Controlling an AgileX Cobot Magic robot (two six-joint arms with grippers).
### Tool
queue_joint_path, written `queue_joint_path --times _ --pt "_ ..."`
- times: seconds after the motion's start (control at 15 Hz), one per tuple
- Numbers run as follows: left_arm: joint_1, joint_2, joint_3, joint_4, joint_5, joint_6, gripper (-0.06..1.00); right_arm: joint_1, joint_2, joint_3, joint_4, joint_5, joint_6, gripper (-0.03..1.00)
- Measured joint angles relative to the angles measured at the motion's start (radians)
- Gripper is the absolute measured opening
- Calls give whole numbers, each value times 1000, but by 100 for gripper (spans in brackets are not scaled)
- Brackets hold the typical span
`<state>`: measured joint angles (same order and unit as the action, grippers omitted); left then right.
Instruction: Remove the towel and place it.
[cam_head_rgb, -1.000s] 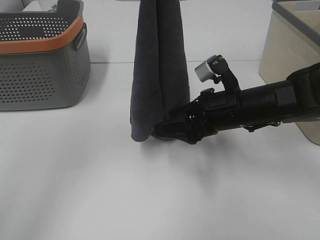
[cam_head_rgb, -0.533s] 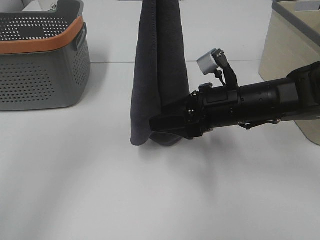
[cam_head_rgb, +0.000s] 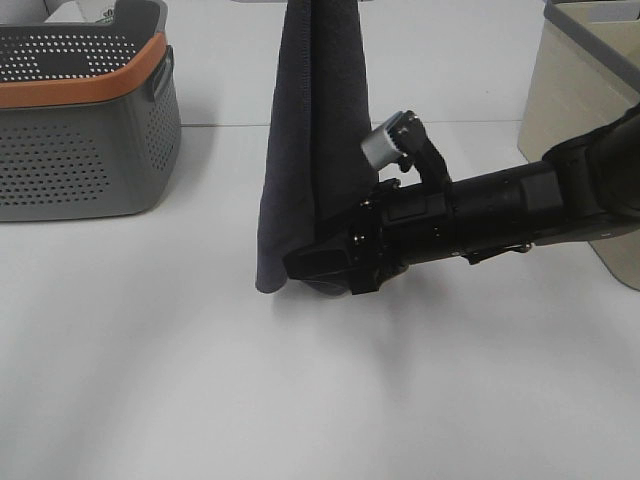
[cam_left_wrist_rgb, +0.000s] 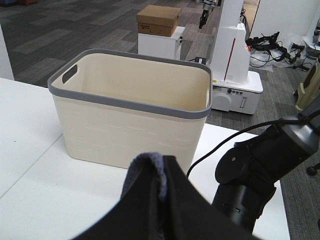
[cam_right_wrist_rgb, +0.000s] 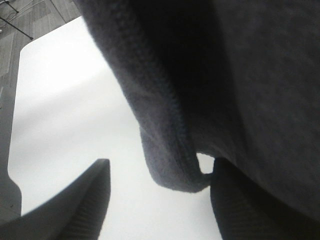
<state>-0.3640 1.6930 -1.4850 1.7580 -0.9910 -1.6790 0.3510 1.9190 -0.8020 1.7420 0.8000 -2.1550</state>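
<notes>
The dark charcoal towel (cam_head_rgb: 315, 150) hangs folded from above the top edge of the exterior view, its lower end just over the white table. Its bunched top fills the bottom of the left wrist view (cam_left_wrist_rgb: 150, 200). The left gripper's fingers are hidden under the cloth and it appears shut on the towel. My right gripper (cam_head_rgb: 300, 268) reaches in from the right at the towel's lower end. It is open. In the right wrist view its fingers (cam_right_wrist_rgb: 80, 200) stand on either side of the towel's stitched bottom corner (cam_right_wrist_rgb: 175, 170).
A grey perforated basket (cam_head_rgb: 80, 130) with an orange rim stands at the back left. A cream basket (cam_head_rgb: 570, 110) with a grey rim stands at the back right; it also shows in the left wrist view (cam_left_wrist_rgb: 130, 125). White table (cam_head_rgb: 200, 380) lies in front.
My right gripper has moved left and slightly down, further around the towel's lower end. The towel's bottom has shifted a little left.
</notes>
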Motion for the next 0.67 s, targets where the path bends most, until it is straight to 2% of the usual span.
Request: queue_joint_path --times 0.13,0.27,0.4,0.67 --pt "0 0 0 0 0 -2 0 49 1 -28 0 -91 -1 57" --pt "0 0 0 0 1 -3 0 59 1 -31 1 -142 -1 51" --pt "0 0 0 0 10 -5 0 59 1 -31 1 -137 0 43" --pt "0 0 0 0 49 -39 0 59 1 -31 1 -134 72 41"
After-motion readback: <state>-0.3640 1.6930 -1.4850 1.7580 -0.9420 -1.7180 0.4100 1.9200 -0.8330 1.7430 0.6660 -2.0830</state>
